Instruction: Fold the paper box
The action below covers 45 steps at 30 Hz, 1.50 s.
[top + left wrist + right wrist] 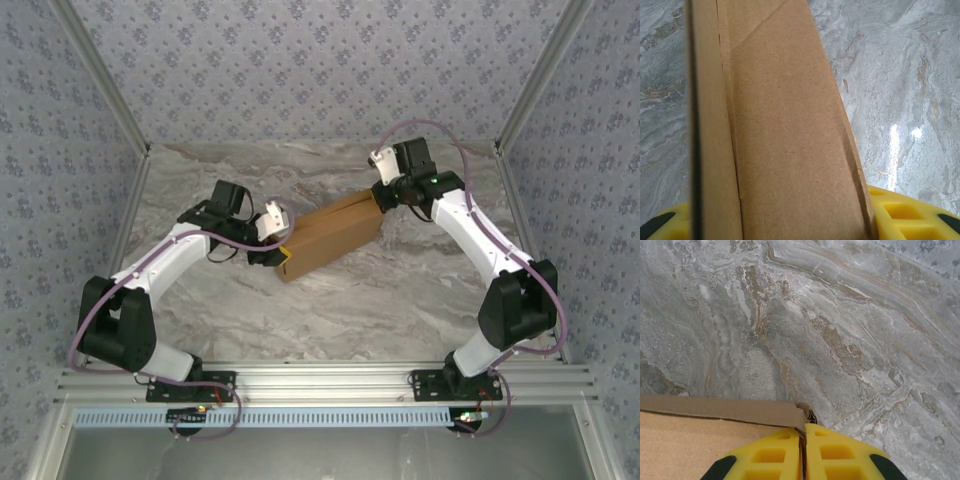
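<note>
The paper box (331,236) is a brown cardboard block lying slantwise mid-table, near end at the lower left and far end at the upper right. My left gripper (282,246) holds the near end. In the left wrist view the paper box (790,130) spans the whole gap between the yellow fingers (912,216), whose pads press its two sides. My right gripper (384,199) is at the far corner. There the yellow fingers (770,455) stand almost together, pinching a thin cardboard edge of the paper box (720,410) at the right gripper (803,432).
The marble table (400,300) lies bare around the box. Patterned walls and metal posts (530,80) close in the back and sides. A metal rail (330,380) carrying both arm bases runs along the near edge.
</note>
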Each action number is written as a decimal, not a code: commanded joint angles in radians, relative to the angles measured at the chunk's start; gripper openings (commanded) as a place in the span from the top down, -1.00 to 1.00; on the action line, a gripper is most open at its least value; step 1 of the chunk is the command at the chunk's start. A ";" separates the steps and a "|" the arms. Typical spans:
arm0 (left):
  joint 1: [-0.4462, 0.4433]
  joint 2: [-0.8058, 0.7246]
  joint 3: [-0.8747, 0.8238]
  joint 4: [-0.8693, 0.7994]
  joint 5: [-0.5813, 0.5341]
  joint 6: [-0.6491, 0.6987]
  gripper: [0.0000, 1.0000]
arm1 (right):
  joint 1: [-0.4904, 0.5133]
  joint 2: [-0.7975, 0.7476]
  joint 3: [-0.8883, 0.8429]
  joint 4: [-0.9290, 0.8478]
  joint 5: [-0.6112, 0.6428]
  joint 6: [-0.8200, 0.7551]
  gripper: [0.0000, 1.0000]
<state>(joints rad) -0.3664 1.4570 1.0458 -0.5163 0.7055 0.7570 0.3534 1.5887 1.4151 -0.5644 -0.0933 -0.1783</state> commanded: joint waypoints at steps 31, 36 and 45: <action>0.006 -0.029 -0.006 0.094 -0.032 -0.017 0.47 | -0.038 -0.066 -0.065 -0.055 -0.104 0.211 0.88; 0.006 -0.029 -0.006 0.093 -0.036 -0.016 0.47 | -0.054 -0.067 -0.037 -0.073 -0.136 0.248 0.89; 0.007 -0.031 -0.006 0.089 -0.059 -0.010 0.47 | -0.066 -0.060 -0.071 -0.094 -0.032 0.219 0.88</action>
<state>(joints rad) -0.3729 1.4567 1.0386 -0.4782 0.6830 0.7628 0.3012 1.5425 1.3602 -0.5583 -0.1978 0.0376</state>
